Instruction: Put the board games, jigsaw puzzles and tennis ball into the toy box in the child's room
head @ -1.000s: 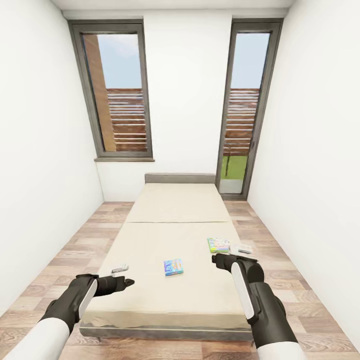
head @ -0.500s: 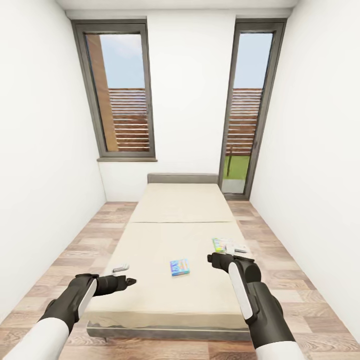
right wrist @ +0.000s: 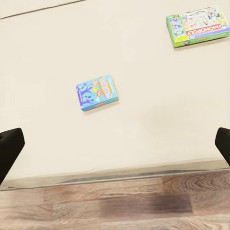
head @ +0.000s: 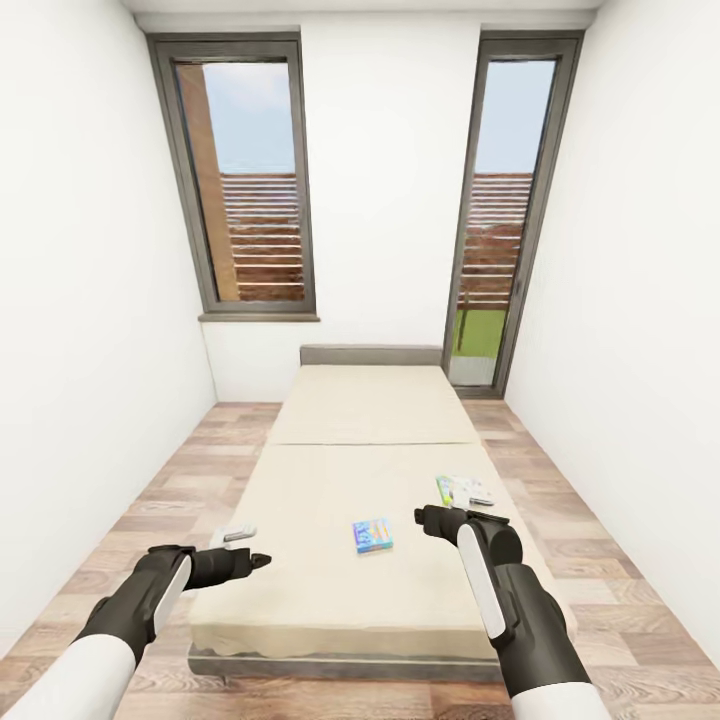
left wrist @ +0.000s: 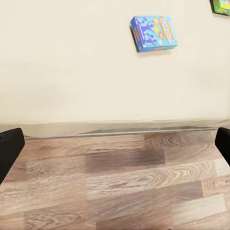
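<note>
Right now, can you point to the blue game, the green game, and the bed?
blue board game (right wrist: 97, 92), right wrist view, middle of its cover.
green and white board game (right wrist: 198, 26), right wrist view, middle of its cover.
bed (head: 340, 590), head view, bare mattress near the foot.

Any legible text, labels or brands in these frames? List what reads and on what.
"MONOPOLY": red band on the green and white board game lying on the bed.
Blue board game: cover lettering too blurred to read.
No other text visible.

White upper arms, black forearms with white stripes, black wrists
</note>
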Robot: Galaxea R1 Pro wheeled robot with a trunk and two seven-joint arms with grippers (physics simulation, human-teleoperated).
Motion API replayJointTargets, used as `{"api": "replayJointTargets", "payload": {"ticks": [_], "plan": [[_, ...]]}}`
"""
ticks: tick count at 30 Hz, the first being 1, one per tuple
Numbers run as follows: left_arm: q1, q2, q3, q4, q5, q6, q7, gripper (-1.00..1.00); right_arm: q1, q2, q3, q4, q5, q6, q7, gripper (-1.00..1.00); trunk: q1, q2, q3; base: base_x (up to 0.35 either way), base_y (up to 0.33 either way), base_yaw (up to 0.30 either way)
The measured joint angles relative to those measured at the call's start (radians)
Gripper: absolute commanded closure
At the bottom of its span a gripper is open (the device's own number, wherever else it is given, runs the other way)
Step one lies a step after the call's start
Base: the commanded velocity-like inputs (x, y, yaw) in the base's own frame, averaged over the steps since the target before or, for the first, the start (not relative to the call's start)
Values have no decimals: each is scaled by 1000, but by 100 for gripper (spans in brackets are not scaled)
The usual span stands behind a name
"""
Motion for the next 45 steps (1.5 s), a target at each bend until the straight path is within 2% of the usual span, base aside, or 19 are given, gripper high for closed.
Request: {"api": "replayJointTargets", "payload": {"ticks": [21,26,34,45], "plan": [[0,-1,0,-11,1,6,0,-100,0,0,9,-8,1,11,0,-100,-81,147,60,1,1,0],[0,-1,1,-13,1,33,0,-100,0,0,24,-25,1,40,-2,-100,-100,182,76,0,0,0],[-27,-9,0,-37,0,87,2,-100,1,0,23,-32,0,49,1,-100,-131,239,101,0,0,0],[-33,-9,0,-60,1,88,-3,-100,2,0,30,-32,-1,46,1,-100,-131,239,101,0,0,0]]}}
